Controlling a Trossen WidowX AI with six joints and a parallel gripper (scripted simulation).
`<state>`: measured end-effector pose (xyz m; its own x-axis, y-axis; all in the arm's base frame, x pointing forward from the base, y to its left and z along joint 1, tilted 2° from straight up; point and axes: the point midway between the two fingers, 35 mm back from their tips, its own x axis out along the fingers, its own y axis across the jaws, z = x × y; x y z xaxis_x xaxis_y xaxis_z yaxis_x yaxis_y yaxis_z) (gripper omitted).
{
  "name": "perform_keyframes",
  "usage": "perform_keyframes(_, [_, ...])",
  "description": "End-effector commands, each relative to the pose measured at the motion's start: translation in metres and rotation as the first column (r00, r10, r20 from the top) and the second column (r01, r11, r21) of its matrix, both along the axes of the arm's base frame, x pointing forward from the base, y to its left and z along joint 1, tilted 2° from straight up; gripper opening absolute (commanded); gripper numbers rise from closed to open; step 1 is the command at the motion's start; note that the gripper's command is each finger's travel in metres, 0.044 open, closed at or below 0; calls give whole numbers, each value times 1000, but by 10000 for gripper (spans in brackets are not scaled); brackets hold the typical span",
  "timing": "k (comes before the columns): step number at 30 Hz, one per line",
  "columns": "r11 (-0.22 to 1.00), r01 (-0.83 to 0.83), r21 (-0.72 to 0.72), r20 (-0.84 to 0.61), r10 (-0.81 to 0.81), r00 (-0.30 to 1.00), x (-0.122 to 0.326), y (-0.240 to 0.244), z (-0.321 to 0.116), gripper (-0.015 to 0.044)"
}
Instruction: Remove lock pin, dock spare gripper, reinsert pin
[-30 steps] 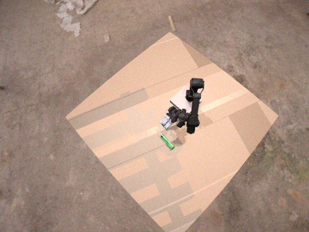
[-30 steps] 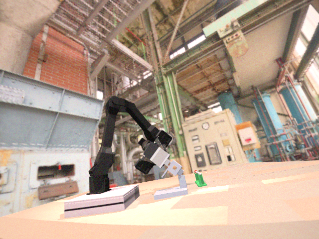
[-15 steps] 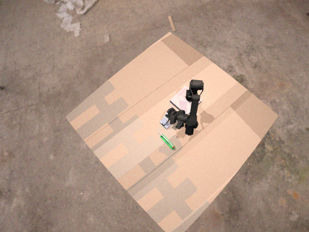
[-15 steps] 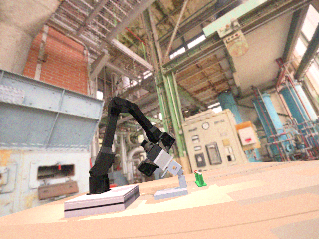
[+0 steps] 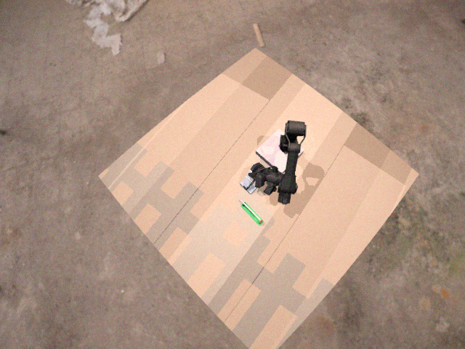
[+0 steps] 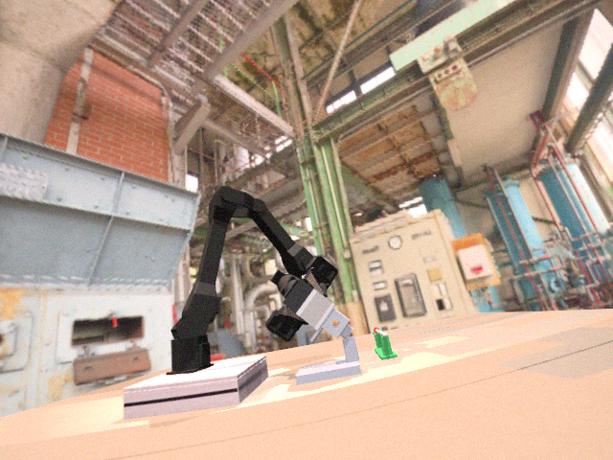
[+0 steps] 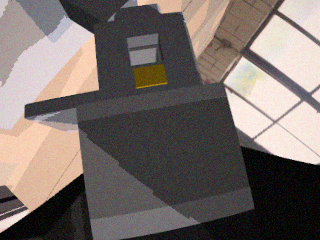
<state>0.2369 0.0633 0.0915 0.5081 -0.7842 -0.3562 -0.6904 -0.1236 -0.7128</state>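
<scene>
My gripper (image 6: 307, 303) (image 7: 160, 157) is shut on the spare gripper, a grey block (image 6: 316, 311) (image 7: 165, 135) with the black fingers at its sides. The block's front sits against the tilted socket (image 6: 342, 324) (image 7: 112, 60) of the blue-grey mount (image 5: 247, 184) (image 6: 329, 372). The spigot is hidden inside the socket. The socket's side hole shows in the exterior view; the wrist view shows a square opening with a yellow patch. No pin is seen through the socket. The white, red-ended lock pin (image 5: 252, 211) (image 6: 376, 330) lies on the green holder (image 5: 248, 214) (image 6: 384, 350).
The arm stands on a pale pink-white base block (image 5: 271, 152) (image 6: 197, 392) with a dark stripe, behind the mount. The arm's elbow arches high above the base. The green holder stands close beyond the mount, on the side away from the base block.
</scene>
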Motion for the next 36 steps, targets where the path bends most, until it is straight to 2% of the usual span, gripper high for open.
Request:
perform_keyframes(1, [1000, 0, 2, 1, 0, 1000, 0, 0, 0, 0])
perform_keyframes(2, [1000, 0, 2, 1, 0, 1000, 0, 0, 0, 0])
perform_keyframes(19, [1000, 0, 2, 1, 0, 1000, 0, 0, 0, 440])
perform_keyframes(36, [1000, -6, -17, -6, 5, 1000, -22, -4, 23, 440])
